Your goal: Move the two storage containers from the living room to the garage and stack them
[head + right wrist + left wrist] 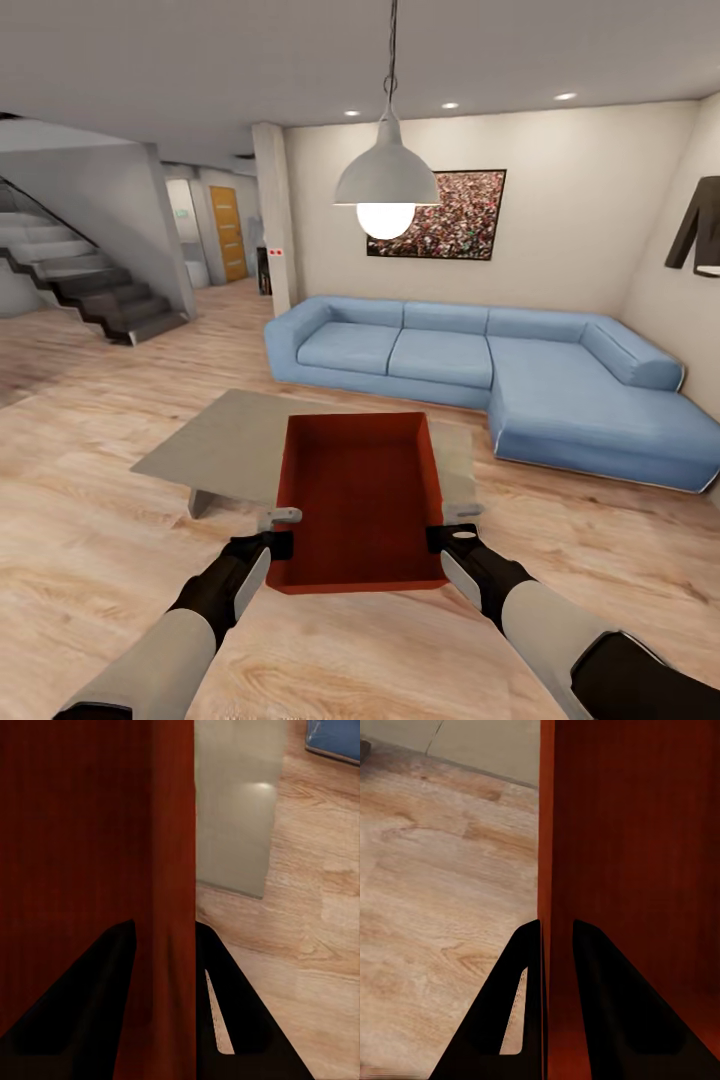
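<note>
You hold one orange-red storage container (pixel 360 500) in front of you in the living room, carried between both arms above the light wood plank floor (pixel 90 520). Your left gripper (pixel 283 532) is clamped on the container's left wall near its closest corner; in the left wrist view its two dark fingers (pixel 514 1012) straddle the thin red wall (pixel 546 832), one outside and one inside. Your right gripper (pixel 452 528) grips the opposite wall in the same way, and the right wrist view shows its fingers (pixel 225 1012) pinching the red wall (pixel 176 832) between them. The container sits level and open side up, its inside bare, its far end overlapping the pale low desk (pixel 215 440) just beyond it in the head view. Behind the desk stands a light blue corner sofa (pixel 480 365) against the cream wall, under a framed picture (pixel 440 215). A white pendant lamp (pixel 387 185) hangs lit from the ceiling. At the left a dark staircase (pixel 90 280) climbs, and down the hallway past it an orange-brown door (pixel 228 232) shows.
</note>
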Available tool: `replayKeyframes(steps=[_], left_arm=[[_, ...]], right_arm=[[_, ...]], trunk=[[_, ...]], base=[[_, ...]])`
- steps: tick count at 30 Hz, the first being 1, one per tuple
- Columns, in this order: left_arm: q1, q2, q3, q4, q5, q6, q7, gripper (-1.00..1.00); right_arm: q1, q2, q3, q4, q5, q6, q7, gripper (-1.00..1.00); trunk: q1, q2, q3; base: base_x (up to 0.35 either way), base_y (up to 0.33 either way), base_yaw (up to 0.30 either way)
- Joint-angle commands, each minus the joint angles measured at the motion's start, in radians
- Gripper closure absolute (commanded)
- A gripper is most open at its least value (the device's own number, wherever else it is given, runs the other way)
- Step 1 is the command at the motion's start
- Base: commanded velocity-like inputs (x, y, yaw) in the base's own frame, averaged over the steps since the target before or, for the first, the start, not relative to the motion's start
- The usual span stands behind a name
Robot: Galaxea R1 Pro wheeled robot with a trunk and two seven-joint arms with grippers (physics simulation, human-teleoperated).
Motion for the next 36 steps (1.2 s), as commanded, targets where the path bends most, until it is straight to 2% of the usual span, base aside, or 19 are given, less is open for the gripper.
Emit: replayKeyframes(steps=[1, 36], left_arm=[[-0.001, 0.002, 0.004, -0.003, -0.023, 0.008, 0.028, 1.00], [-0.001, 0.002, 0.005, -0.003, -0.023, 0.008, 0.028, 1.00]], right_arm=[[-0.001, -0.006, 0.007, 0.010, 0.004, 0.007, -0.011, 1.00], [-0.001, -0.005, 0.007, 0.010, 0.004, 0.007, -0.011, 1.00]], trunk=[[0.001, -0.002, -0.002], [0.001, -0.002, -0.002]], base=[[0.000, 0.000, 0.300], [0.000, 0.000, 0.300]])
